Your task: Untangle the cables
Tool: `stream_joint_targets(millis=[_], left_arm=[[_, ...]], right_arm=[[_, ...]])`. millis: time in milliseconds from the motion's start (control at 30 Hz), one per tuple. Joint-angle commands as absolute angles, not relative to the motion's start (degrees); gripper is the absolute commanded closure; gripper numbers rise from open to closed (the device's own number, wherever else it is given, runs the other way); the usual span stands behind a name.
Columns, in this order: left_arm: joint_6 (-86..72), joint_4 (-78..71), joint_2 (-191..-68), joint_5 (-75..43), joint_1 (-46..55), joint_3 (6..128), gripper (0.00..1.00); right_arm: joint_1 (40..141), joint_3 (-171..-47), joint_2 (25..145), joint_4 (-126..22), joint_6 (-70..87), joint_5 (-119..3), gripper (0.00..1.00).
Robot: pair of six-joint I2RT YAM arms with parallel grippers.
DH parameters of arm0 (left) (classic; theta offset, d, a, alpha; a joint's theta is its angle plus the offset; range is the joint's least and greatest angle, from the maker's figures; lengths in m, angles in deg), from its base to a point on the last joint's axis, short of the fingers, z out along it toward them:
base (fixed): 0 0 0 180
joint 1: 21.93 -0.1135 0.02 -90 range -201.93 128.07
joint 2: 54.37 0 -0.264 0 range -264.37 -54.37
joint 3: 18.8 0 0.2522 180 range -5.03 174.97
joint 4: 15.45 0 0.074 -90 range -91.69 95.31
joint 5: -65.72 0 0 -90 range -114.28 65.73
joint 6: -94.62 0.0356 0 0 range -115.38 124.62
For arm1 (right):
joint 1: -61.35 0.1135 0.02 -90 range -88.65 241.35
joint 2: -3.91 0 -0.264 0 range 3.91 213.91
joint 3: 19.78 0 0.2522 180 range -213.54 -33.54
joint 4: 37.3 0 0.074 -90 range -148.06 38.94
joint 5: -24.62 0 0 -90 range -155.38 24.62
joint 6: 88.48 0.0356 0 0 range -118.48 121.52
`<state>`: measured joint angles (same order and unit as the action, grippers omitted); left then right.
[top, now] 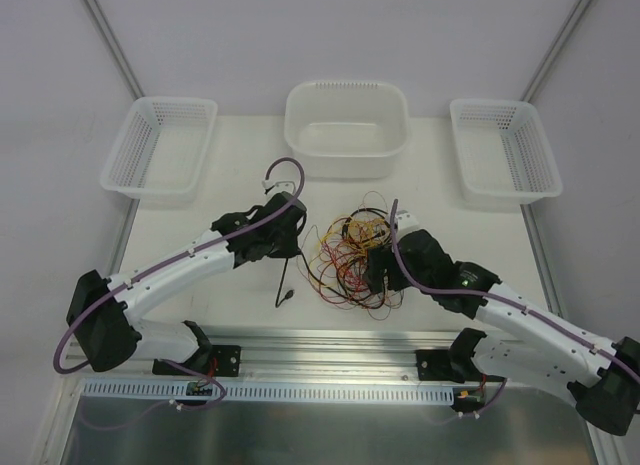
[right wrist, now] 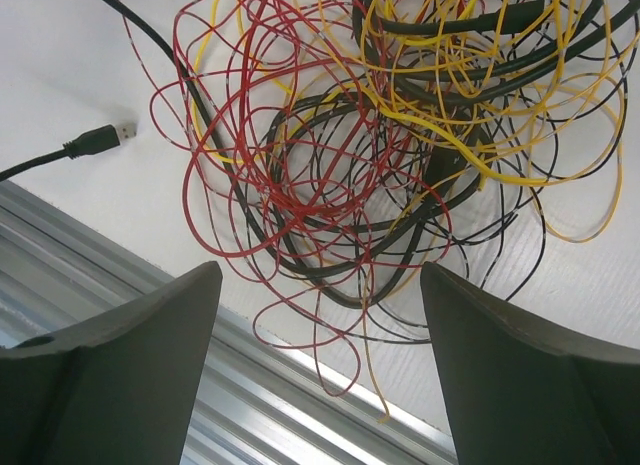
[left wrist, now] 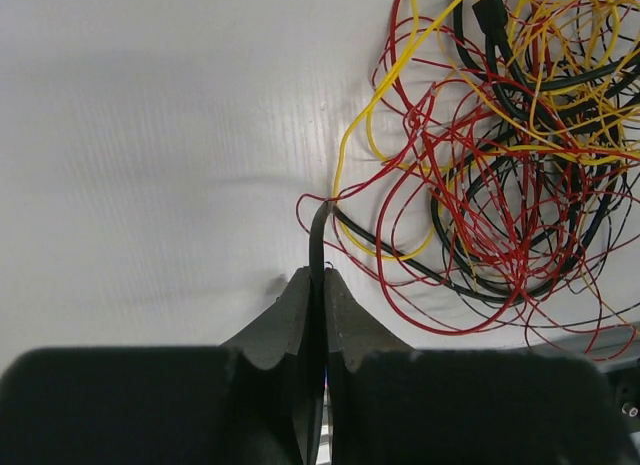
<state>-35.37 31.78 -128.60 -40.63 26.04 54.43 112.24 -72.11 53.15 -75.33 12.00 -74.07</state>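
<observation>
Left jaws clench a black cable (left wrist: 317, 240); right jaws gape over tangle (right wrist: 380, 155) near rail (right wrist: 90, 247).

1. I work in a robotics lab test cell.
2. Plain white wall panels (top: 330, 35) set in metal frame posts (top: 108, 40) enclose my white bench (top: 165, 225).
3. An aluminium rail (top: 330, 345) and a slotted cable duct (top: 300, 393) run along its near edge.
4. Three white plastic baskets (top: 135, 155) stand in a row at the back.
</observation>
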Motion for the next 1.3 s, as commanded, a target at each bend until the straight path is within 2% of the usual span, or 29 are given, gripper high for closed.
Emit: stream_joint_targets(millis=[0,267,500,600,633,700,767,800,900,1267], left_arm=[[-32.92,32.24,-125.31,-38.69,26.85,57.45,1.00],[-21.85,32.32,-119.50,-34.22,29.31,62.11,1.00],[-16.83,32.32,-115.20,-27.62,29.31,68.16,1.00],[-15.60,32.32,-113.09,-26.03,29.31,71.33,1.00],[-15.42,32.41,-112.56,-26.03,29.31,72.21,1.00],[-14.90,32.58,-110.98,-26.91,29.40,75.01,1.00],[-14.37,32.59,-110.01,-28.49,29.31,76.96,1.00],[-13.76,32.67,-109.13,-30.76,29.31,79.23,1.00],[-11.74,33.20,-108.24,-37.24,29.31,84.60,1.00],[0.47,33.11,-109.03,-71.54,29.31,101.30,1.00]], right_arm=[[112.59,-75.37,55.85,-72.07,12.51,-74.34,0.14],[112.50,-84.77,70.14,-69.87,14.79,-77.07,0.10],[110.83,-88.83,86.93,-65.14,17.94,-76.64,0.15],[107.94,-87.08,91.96,-62.93,20.68,-74.70,0.27],[107.32,-86.55,92.76,-62.75,21.12,-74.52,0.38],[105.74,-85.06,93.56,-63.27,21.30,-74.43,0.46],[104.42,-83.74,92.78,-64.24,21.38,-74.69,0.63],[103.89,-82.08,92.07,-64.51,21.56,-74.87,0.81],[101.52,-79.79,88.03,-67.66,21.83,-77.06,0.94],[89.30,-75.30,75.46,-77.77,21.48,-81.64,0.94]])
